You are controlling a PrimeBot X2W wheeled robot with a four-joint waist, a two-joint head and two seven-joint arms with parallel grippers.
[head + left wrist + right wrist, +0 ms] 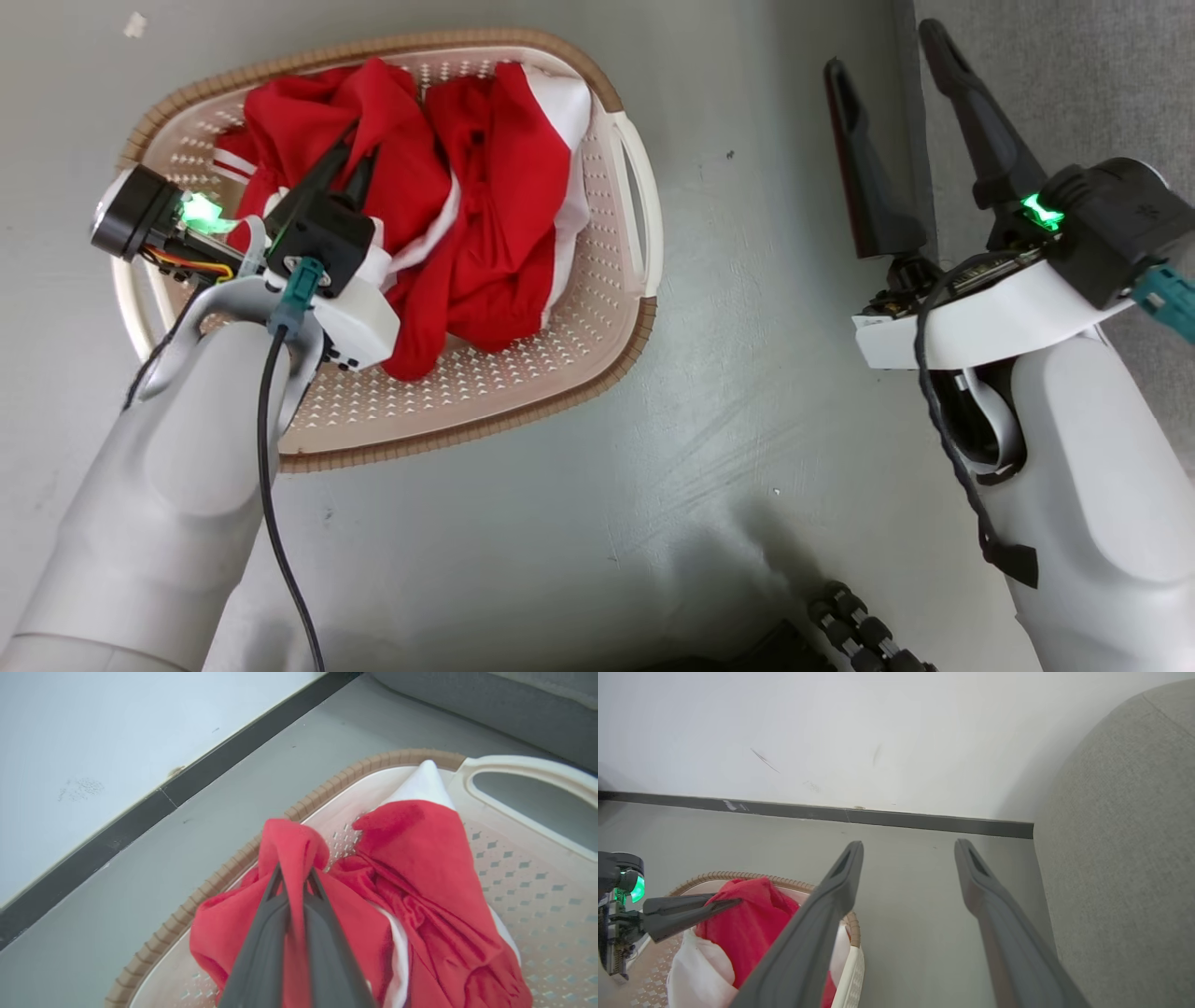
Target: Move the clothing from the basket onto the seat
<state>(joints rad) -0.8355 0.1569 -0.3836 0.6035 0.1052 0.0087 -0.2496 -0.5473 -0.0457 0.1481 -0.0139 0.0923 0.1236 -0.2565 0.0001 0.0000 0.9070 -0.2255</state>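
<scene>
Clothing of soft bright red fabric with white panels and stripes [467,233] lies heaped inside the small cream perforated plastic basket with a brown woven-look rim [579,327]; none of it is on the seat yet. Closest in, the long dark left fingers [273,900] reach into the basket from its near-left side and are pressed together on a raised fold of the red fabric. Pinching a peak rather than the bulk looks meant to draw one garment up out of the heap. The left wrist view makes that pinch plain, with cloth squeezed between the two tips, where the head view from above leaves it hard to read. The head view in turn lays out the whole heap.

To the right of the basket, well apart from it over the grey floor [747,392], the right fingers [864,177] stand spread wide and hold nothing, probably kept clear to give the lift room. Beyond them on that side of the basket is the large grey fabric-upholstered seat [1120,858]. The right wrist view gives its rounded flank, and the red fold standing above the basket rim. Farthest behind the basket run a dark skirting strip [901,819] and a white wall [831,732].
</scene>
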